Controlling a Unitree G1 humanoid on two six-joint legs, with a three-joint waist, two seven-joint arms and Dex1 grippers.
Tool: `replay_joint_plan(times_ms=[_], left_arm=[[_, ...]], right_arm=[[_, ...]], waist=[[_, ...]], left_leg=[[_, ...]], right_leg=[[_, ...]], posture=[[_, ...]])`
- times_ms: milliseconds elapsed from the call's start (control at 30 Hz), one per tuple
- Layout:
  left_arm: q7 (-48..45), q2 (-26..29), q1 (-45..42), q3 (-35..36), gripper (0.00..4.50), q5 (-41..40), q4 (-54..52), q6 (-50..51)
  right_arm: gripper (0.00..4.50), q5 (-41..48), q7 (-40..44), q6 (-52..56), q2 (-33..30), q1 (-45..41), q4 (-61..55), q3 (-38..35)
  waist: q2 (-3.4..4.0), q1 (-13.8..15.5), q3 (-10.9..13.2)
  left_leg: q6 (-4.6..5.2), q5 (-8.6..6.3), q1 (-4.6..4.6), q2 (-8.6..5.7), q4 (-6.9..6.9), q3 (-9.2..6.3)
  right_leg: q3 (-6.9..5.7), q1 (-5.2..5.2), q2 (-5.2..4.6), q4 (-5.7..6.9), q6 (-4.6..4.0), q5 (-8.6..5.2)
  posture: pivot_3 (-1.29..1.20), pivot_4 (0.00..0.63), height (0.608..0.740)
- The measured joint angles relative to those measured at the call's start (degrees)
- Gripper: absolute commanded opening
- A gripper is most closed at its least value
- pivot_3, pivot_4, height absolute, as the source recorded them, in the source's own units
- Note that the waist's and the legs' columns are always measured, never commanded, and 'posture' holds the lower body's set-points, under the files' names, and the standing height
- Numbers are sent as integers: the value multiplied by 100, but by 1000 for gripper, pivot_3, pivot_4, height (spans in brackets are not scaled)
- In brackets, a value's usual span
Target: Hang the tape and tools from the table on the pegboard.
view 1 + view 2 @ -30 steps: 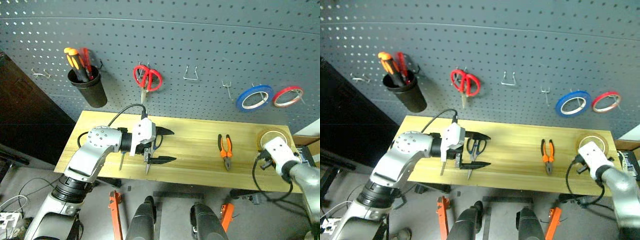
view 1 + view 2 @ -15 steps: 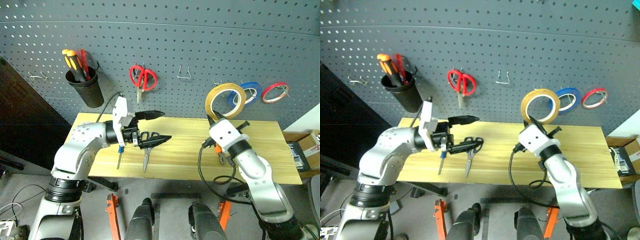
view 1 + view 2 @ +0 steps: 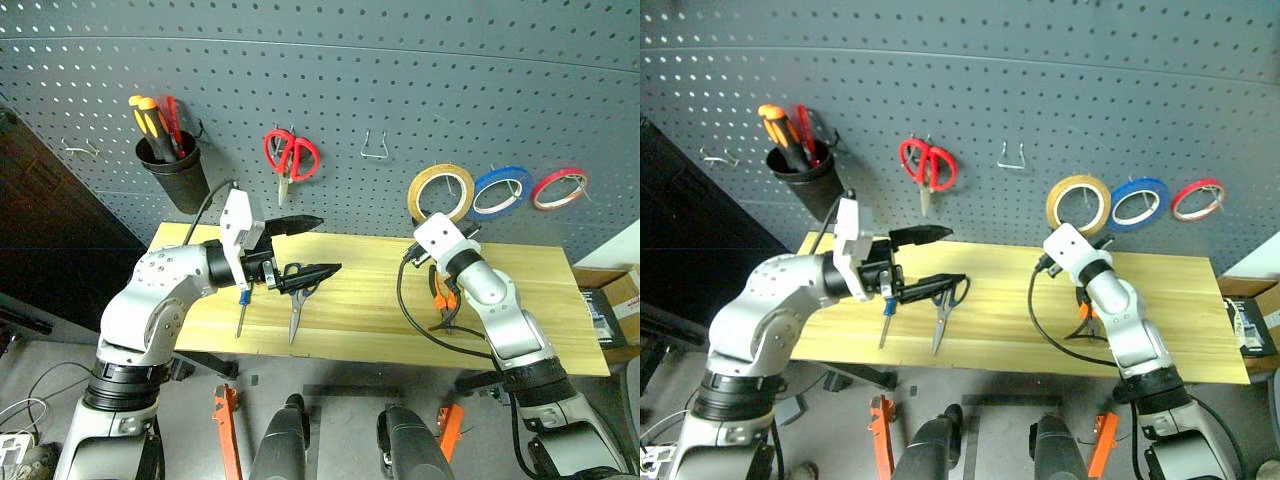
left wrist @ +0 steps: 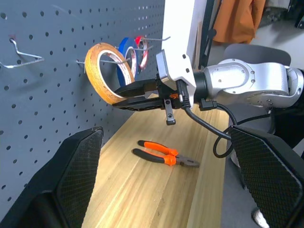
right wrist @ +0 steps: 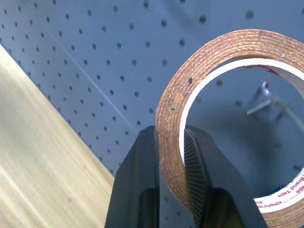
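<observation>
Tape (image 3: 440, 192) pinched in right gripper (image 5: 171, 156) fingers, raised against pegboard (image 3: 400, 90) above counter (image 3: 370, 300), beside blue tape roll (image 3: 503, 192). Left gripper (image 3: 305, 247) fingers wide, empty, above scissors (image 3: 297, 300).

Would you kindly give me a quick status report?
Right gripper shut on tape, held at pegboard hook. Left gripper open above scissors. Path clear.

light wood table (image 3: 370, 300), scissors (image 3: 296, 305), blue screwdriver (image 3: 241, 310), pliers (image 4: 164, 155)
</observation>
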Motion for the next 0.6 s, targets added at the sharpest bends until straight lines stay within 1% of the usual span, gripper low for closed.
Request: replay_joint_plan(times_ms=[100,167,200,233,267,300,333,400,433,467,533,600], left_arm=[[-5,0,0,-17,4500,167,49,-146],[-34,40,14,-53,4500,339,185,-300],[-92,110,55,-122,4500,474,289,-448],[-171,182,111,-137,4500,571,383,-547],[-281,260,147,-192,4500,689,500,-682],[-387,341,188,-240,4500,768,583,-787],[-495,427,224,-282,4500,836,678,-864],[-762,598,290,-418,4500,973,841,-1007],[-862,662,309,-465,4500,1036,925,-1079],[-938,705,315,-502,4500,1100,1003,-1138],[-1031,737,315,-551,4500,1216,1144,-1267],[-1072,720,296,-592,4500,1284,1278,-1374]], right_arm=[[2659,-63,-24,60,27,539,-480,20],[3344,-65,-59,303,158,972,-912,20],[3701,-55,-108,591,352,1280,-1268,-23],[3919,-45,-152,817,531,1549,-1533,-16],[4277,-45,-187,1203,728,1841,-1813,-8],[4445,-29,-199,1606,914,2028,-2016,-18],[4445,7,-209,2002,1097,2179,-2138,-34],[4445,14,-290,2942,1426,2160,-2186,-156],[4445,14,-321,3281,1480,2102,-2180,-226],[4445,25,-343,3545,1526,2008,-2127,-333],[4445,112,-408,3803,1569,1728,-1906,-561],[4445,283,-506,3891,1561,1101,-1100,-899]], waist=[[0,19,0],[0,22,-1],[0,23,-3],[0,19,-5],[0,7,-5],[1,-3,-7],[1,-16,-8],[1,-35,-9],[1,-29,-9],[1,-19,-9],[0,-12,-10],[-2,-14,-11]], left_leg=[[0,0,0,-1,0,0],[0,0,0,0,1,0],[0,0,0,2,0,0],[0,0,1,5,-1,-2],[0,0,1,5,-2,-1],[0,0,1,9,-2,0],[-1,0,1,13,-1,0],[-2,0,4,14,0,2],[-3,-1,4,16,0,1],[-3,-1,3,18,0,1],[-4,-1,4,22,0,2],[-4,-1,4,23,0,5]], right_leg=[[2,0,0,0,0,0],[3,-1,0,1,0,0],[2,-2,1,3,-1,0],[2,-2,3,3,-4,-2],[3,-6,4,5,-5,-2],[4,-7,6,6,-8,-4],[5,-8,8,5,-9,-6],[8,-12,8,4,-2,-10],[8,-15,8,2,-30,-19],[5,-16,7,2,-34,-16],[3,-16,7,1,-40,-8],[2,-17,7,-2,-45,7]], posture=[[-56,208,740],[-63,210,740],[-65,211,740],[-69,213,740],[-71,214,740],[-77,215,740],[-79,216,740],[-80,216,740],[-80,217,740],[-81,216,740],[-81,215,740],[-76,211,740]])
